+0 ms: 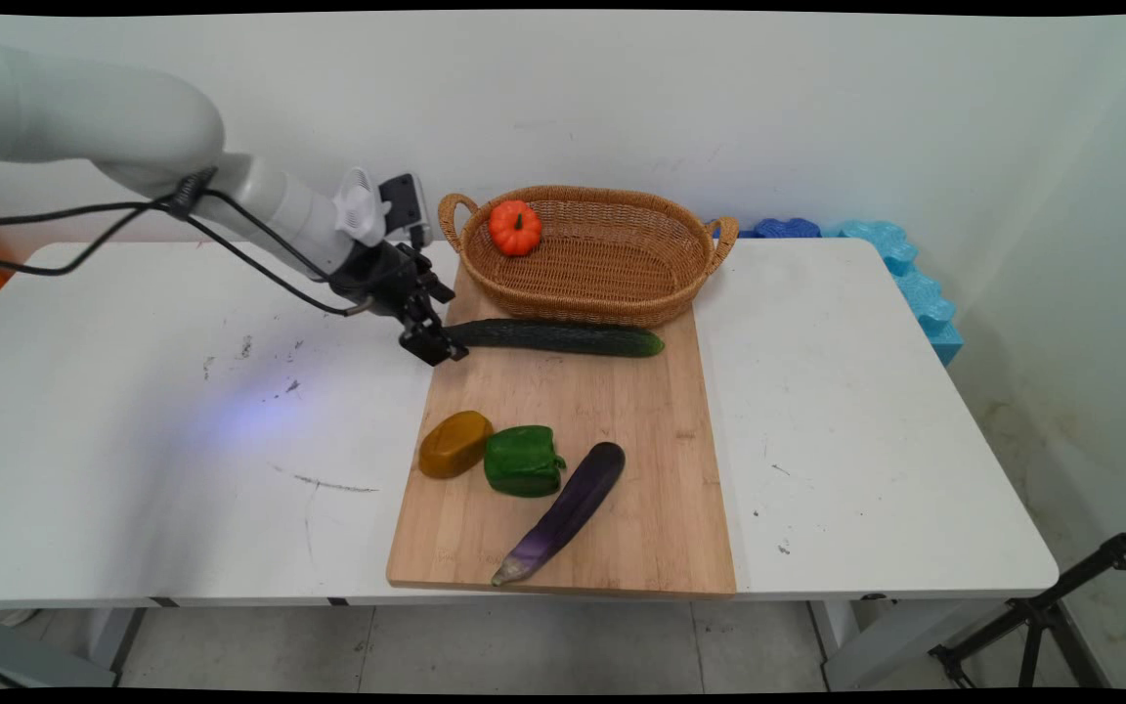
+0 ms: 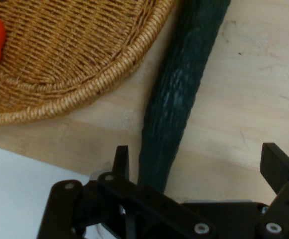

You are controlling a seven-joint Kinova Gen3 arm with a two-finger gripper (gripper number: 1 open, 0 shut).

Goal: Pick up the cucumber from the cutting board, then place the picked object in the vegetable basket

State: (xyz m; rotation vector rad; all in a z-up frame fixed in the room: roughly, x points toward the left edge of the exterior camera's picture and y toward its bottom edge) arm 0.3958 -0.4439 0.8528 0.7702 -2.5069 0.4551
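The gripper [image 1: 434, 344] sits low at the left end of the cucumber [image 1: 555, 337], its jaws spread wide with that end lying between them, ungrasped. The cucumber lies across the far part of the wooden cutting board [image 1: 622, 469] on the table [image 1: 866, 411], just in front of the wicker basket [image 1: 612, 293], which holds a small orange pumpkin [image 1: 515, 227]. Nearer on the board lie a brown potato [image 1: 454, 444], a green pepper [image 1: 523, 461] and a purple eggplant [image 1: 565, 510].

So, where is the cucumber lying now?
In the main view the cucumber lies across the cutting board's far end, just before the basket, its left end between the open gripper's fingers.
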